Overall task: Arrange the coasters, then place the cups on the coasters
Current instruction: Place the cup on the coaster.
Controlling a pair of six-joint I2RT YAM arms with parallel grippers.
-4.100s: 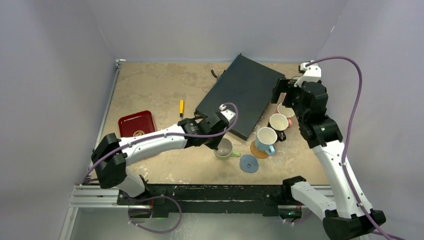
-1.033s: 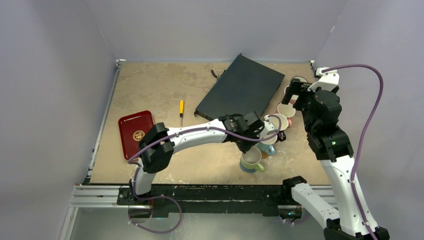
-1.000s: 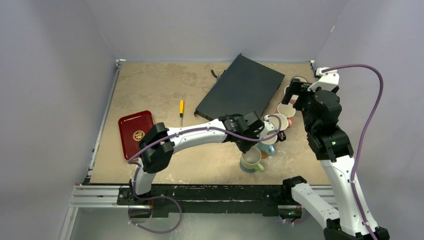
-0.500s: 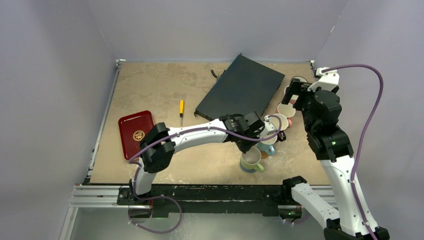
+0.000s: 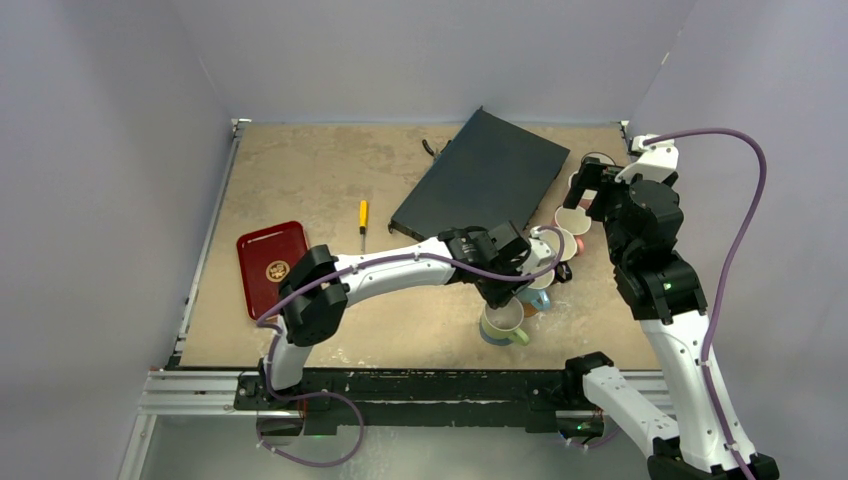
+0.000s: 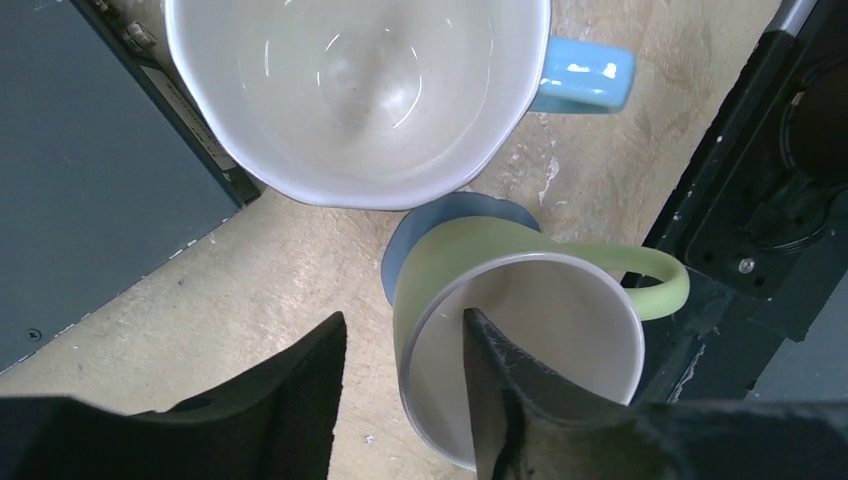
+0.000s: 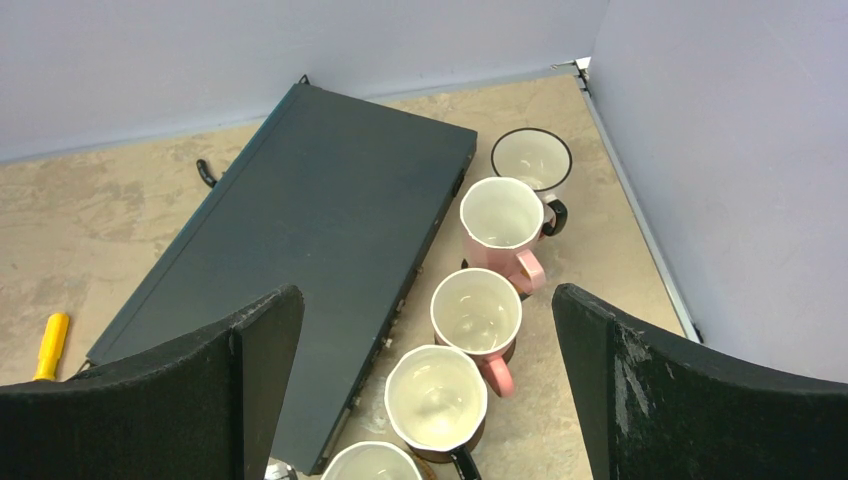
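The green cup (image 6: 520,340) stands on the blue-grey coaster (image 6: 440,225), near the table's front edge in the top view (image 5: 503,322). My left gripper (image 6: 402,318) is open and straddles the cup's wall. One finger is inside the cup and the other outside, with a gap showing. The light blue cup (image 6: 360,90) stands just behind on a tan coaster (image 5: 528,309). My right gripper (image 7: 425,293) hangs wide open and empty above a row of cups: a dark brown one (image 7: 436,395), two pink ones (image 7: 476,308) (image 7: 502,215) and a dark-rimmed one (image 7: 531,160).
A flat black case (image 5: 480,185) lies slanted just left of the row of cups. A dark red tray (image 5: 270,262) and a small yellow tool (image 5: 363,215) lie at the left. The right wall runs close behind the cups.
Four seconds ago the green cup was held left of the blue-grey coaster; it now stands on it. In the last half second my left jaws have parted off its wall. The right arm holds still.
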